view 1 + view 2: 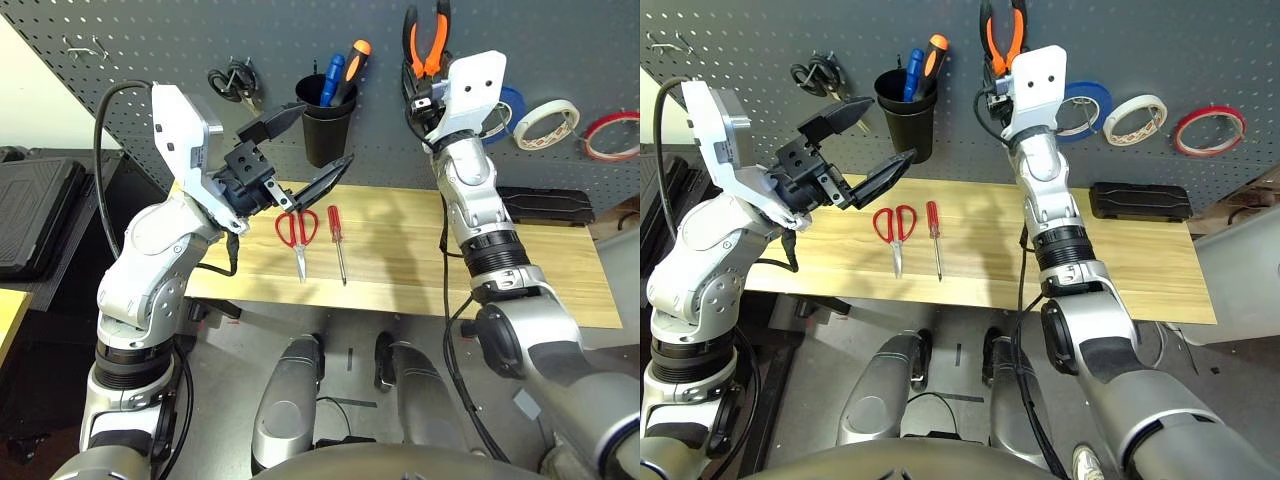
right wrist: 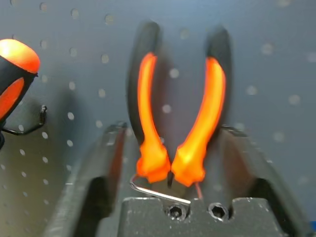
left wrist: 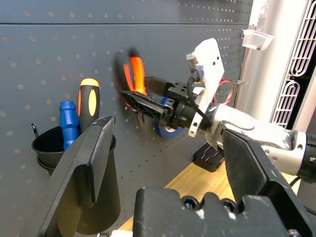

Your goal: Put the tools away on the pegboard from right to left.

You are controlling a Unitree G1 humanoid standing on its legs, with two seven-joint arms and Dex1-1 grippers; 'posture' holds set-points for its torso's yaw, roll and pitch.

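The pliers [image 1: 427,40] hang on the pegboard [image 1: 150,40], handles up, their head resting on a wire hook [image 2: 160,193]. The right gripper [image 2: 170,163] sits at them with a finger on either side of the handles; the fingers [image 2: 106,168] stand apart from the handles, so the gripper is spread wide and holds nothing.

To the right of the pliers a blue roll [image 1: 1085,105], a white roll [image 1: 1134,118] and the red tape ring [image 1: 1209,129] hang on the board in a row. To their left a black cup [image 1: 326,120] on the board holds two screwdrivers, one blue, one orange and black. Farther left black scissors [image 1: 232,82] hang from a hook.

On the wooden table [image 1: 400,270] below lie the red scissors [image 1: 297,232] and, just beside them on the right, the screwdriver [image 1: 337,238], both pointing toward the robot. A black case [image 1: 1140,200] lies at the table's back edge on the right.

The left gripper [image 1: 300,145] hovers above the table's left part, near the cup, fingers spread fully and empty.
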